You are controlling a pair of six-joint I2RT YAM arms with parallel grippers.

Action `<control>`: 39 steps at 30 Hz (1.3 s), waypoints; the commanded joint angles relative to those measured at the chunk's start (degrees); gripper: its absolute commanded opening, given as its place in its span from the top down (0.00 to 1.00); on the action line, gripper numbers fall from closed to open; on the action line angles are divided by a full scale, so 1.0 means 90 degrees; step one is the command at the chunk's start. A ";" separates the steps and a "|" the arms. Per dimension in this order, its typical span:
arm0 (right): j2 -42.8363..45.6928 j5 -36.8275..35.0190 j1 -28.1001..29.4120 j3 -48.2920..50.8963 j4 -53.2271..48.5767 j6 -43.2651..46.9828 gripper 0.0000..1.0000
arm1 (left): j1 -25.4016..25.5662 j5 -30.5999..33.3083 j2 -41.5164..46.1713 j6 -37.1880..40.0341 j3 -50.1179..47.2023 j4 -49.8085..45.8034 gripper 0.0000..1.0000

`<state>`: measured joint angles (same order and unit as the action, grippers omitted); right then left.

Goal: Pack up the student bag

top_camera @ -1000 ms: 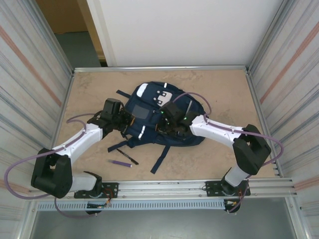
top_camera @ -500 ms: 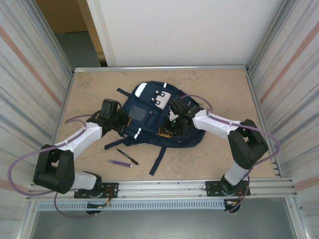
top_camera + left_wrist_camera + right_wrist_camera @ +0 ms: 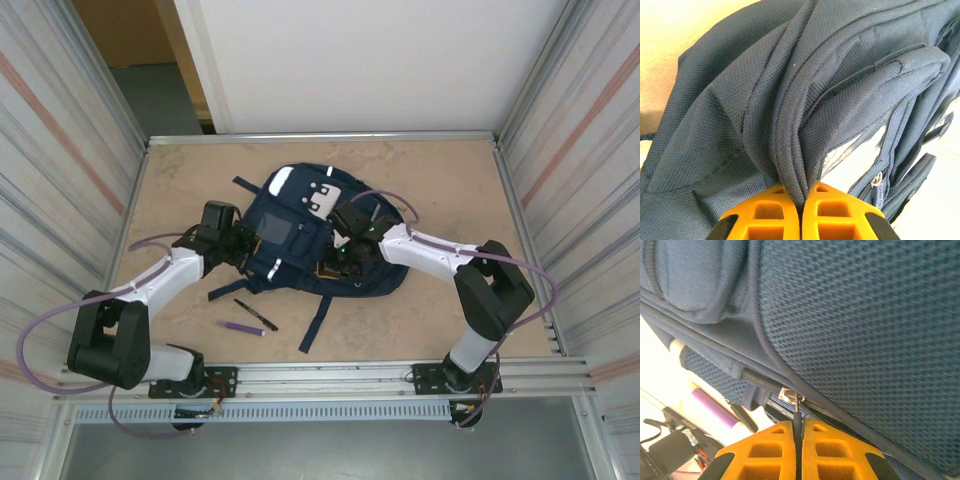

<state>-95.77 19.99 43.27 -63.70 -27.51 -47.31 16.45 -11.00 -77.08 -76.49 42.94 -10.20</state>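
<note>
The student bag [image 3: 300,215], navy blue with a white patch and a grey panel, lies flat mid-table. My left gripper [image 3: 248,252] is at the bag's left edge, shut on a pinched fold of the navy fabric [image 3: 790,150], with the orange fingers [image 3: 760,215] pressed together around it. On the near right side of the bag, my right gripper [image 3: 338,262] is shut on the thin tab of a metal zipper pull [image 3: 794,399]. The fingers [image 3: 830,450] meet just below the zipper seam of the bag [image 3: 865,315].
A purple pen [image 3: 240,328] and a black pen [image 3: 256,315] lie on the table in front of the bag's left side; both pens [image 3: 715,407] also appear under the bag edge in the right wrist view. A loose strap [image 3: 320,322] trails toward the near rail. Metal walls enclose the table.
The right gripper dropped from above the bag to its near edge and closed on the zipper pull. The left gripper kept its hold and shifted slightly left.
</note>
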 commanded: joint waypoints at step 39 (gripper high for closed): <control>0.1026 -0.1202 0.0351 -0.0185 0.1220 0.2422 1.00 | -0.1208 -0.0671 -0.1753 0.2983 0.2692 -0.1227 0.43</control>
<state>-86.35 7.86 46.50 -62.26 -20.67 -26.46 4.89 -19.00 -99.59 -48.01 73.49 -18.57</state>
